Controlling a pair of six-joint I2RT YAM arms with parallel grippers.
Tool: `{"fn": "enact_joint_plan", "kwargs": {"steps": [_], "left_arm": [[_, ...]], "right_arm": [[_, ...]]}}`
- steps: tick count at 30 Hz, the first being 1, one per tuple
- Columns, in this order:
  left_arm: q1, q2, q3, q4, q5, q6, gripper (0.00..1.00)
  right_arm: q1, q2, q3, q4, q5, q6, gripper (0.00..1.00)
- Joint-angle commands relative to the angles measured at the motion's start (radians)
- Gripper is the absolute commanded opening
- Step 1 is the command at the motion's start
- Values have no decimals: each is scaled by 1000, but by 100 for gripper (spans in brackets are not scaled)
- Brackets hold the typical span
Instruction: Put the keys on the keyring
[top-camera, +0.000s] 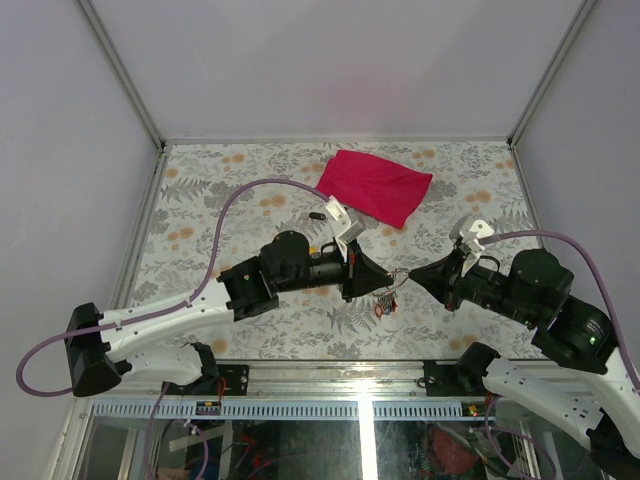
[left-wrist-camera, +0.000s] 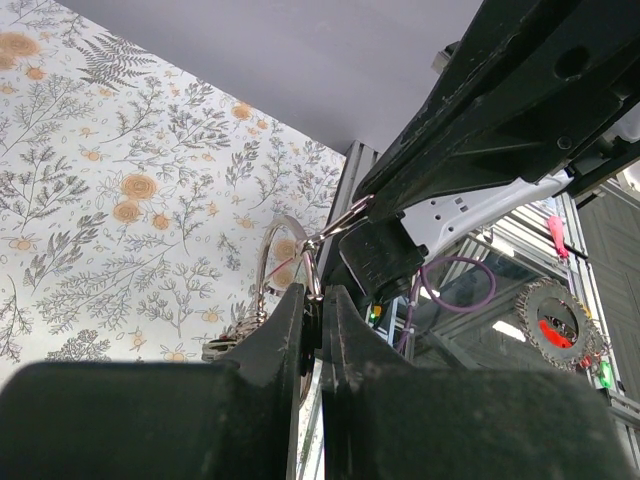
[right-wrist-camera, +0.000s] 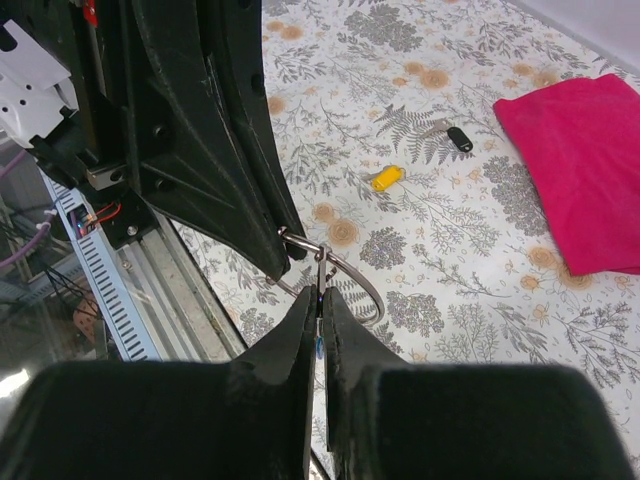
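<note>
The silver keyring (right-wrist-camera: 372, 290) hangs in the air between my two grippers, well above the table. My left gripper (left-wrist-camera: 318, 292) is shut on the keyring's wire (left-wrist-camera: 268, 250), and a bunch of small keys (top-camera: 384, 303) dangles below it. My right gripper (right-wrist-camera: 319, 292) is shut on a small key (right-wrist-camera: 320, 268) with a hint of blue between the pads. That key's metal end meets the ring beside the left fingers (right-wrist-camera: 255, 215). A yellow key (right-wrist-camera: 386, 178) lies loose on the table beyond. In the top view the two grippers (top-camera: 388, 280) (top-camera: 408, 275) point tip to tip.
A magenta cloth (top-camera: 375, 187) lies at the back of the floral table (top-camera: 200, 200). A small black key (right-wrist-camera: 459, 139) lies near it, past the yellow one. The aluminium rail (top-camera: 330, 368) runs along the near edge.
</note>
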Motion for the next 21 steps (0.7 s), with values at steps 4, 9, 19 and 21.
{"fn": "enact_joint_plan", "kwargs": {"steps": [4,9,19,21], "left_arm": [[2,-22,3,13,-25,32,6],[3,-33,14,-14,-38,74,17],[-1,-106,-2,-17,-103,223,49],[-7,-121,-2,-12,-125,264,53]], "right_arm": [[-2,5,48,88,-5,33,0],[-2,33,78,69,-11,52,0],[-2,95,142,16,-16,103,0],[-2,120,167,-12,-14,117,0]]}}
